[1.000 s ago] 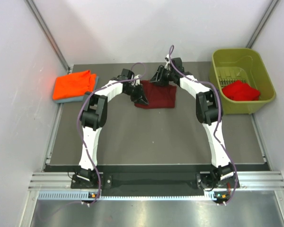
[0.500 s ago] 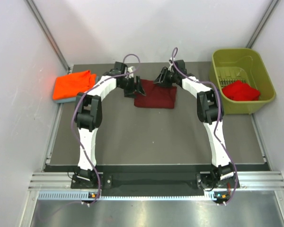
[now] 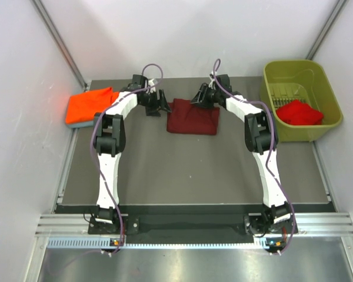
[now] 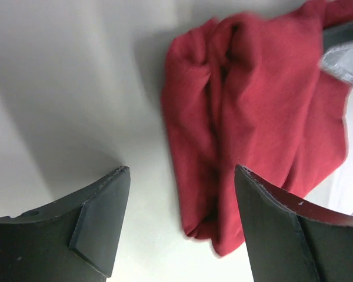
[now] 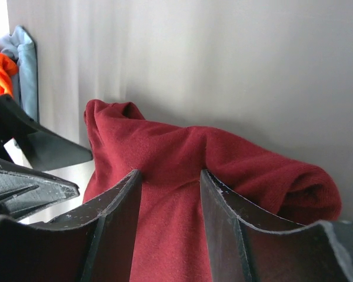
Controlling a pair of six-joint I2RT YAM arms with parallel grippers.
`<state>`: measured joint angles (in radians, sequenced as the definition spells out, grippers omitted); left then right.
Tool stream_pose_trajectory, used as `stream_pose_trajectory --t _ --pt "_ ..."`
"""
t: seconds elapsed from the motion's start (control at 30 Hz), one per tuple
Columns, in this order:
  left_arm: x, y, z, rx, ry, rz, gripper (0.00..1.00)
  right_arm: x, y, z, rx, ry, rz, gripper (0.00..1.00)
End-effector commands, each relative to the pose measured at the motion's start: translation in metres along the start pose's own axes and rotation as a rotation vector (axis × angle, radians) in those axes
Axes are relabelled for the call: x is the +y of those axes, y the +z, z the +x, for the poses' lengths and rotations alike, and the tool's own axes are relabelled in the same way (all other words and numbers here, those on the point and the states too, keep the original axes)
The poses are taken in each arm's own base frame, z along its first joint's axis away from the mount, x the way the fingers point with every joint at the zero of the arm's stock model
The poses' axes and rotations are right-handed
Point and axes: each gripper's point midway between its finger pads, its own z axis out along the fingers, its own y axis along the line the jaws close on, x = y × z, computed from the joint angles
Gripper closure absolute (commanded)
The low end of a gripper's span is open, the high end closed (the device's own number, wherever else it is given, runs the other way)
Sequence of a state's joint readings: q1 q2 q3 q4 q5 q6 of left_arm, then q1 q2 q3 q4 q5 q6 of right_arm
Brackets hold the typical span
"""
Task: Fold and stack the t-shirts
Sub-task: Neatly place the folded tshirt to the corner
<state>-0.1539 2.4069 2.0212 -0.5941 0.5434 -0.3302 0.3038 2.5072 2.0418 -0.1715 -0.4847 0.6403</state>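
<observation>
A dark maroon t-shirt [image 3: 193, 117] lies folded at the back middle of the table. My left gripper [image 3: 155, 104] hangs open just off its left edge, touching nothing; in the left wrist view the maroon cloth [image 4: 265, 117] lies ahead of the open jaws [image 4: 182, 176]. My right gripper [image 3: 199, 97] sits on the shirt's far edge, part open over the maroon cloth [image 5: 223, 158]. An orange t-shirt [image 3: 92, 106] lies folded on a grey-blue one [image 3: 76, 124] at the back left. A red t-shirt [image 3: 299, 111] lies crumpled in the bin.
The olive-green plastic bin [image 3: 276, 73] stands at the back right corner. White walls close in the table at the back and on both sides. The dark table top [image 3: 188, 170] stretches between the shirts and the arm bases.
My left gripper has opened, let go of the maroon t-shirt and drawn away to the left of it. The right gripper has held its place on the shirt's far edge.
</observation>
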Motion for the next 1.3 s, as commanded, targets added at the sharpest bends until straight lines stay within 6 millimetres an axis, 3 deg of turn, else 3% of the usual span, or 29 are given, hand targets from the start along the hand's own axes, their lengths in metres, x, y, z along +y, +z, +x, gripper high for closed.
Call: stream_pose_trajectory --t 0.0,0.3,0.57,0.77,0.87,0.9,0.97,1.03,1.13,1.17,1.2,1.27 --pt "-0.011 0.014 -0.006 -0.005 0.009 0.08 0.24 0.009 0.005 0.005 0.0 -0.021 -0.021 0.55" --pt "-0.018 0.05 0.016 0.078 -0.113 0.264 0.24 0.018 0.007 0.019 0.025 -0.044 -0.021 0.55" --pt "-0.024 0.081 0.036 0.136 -0.143 0.343 0.34 0.025 0.008 0.028 0.038 -0.066 -0.016 0.55" --pt "-0.037 0.091 0.049 0.176 -0.125 0.389 0.5 0.029 0.009 0.032 0.042 -0.076 -0.014 0.55" --pt "-0.044 0.092 0.058 0.201 -0.122 0.412 0.69 0.032 0.01 0.032 0.04 -0.078 -0.018 0.55" --pt "-0.044 0.091 0.059 0.202 -0.113 0.407 0.86 0.033 0.01 0.032 0.039 -0.082 -0.021 0.55" --pt "-0.045 0.085 0.058 0.202 -0.109 0.394 1.0 0.035 0.007 0.029 0.034 -0.086 -0.021 0.55" --pt "-0.045 0.078 0.056 0.191 -0.081 0.377 1.0 0.033 0.001 0.022 0.017 -0.113 0.007 0.54" --pt "-0.048 0.05 0.04 0.147 -0.06 0.349 1.0 0.036 -0.023 -0.012 -0.06 -0.18 0.042 0.5" --pt "-0.052 0.032 0.024 0.105 -0.03 0.328 1.0 0.044 -0.037 -0.028 -0.098 -0.209 0.046 0.48" --pt "-0.048 0.022 0.023 0.104 0.008 0.288 1.0 0.042 -0.05 -0.048 -0.145 -0.248 0.071 0.43" --pt "-0.051 -0.007 0.001 0.034 0.07 0.231 1.0 0.06 -0.075 -0.076 -0.212 -0.305 0.057 0.38"
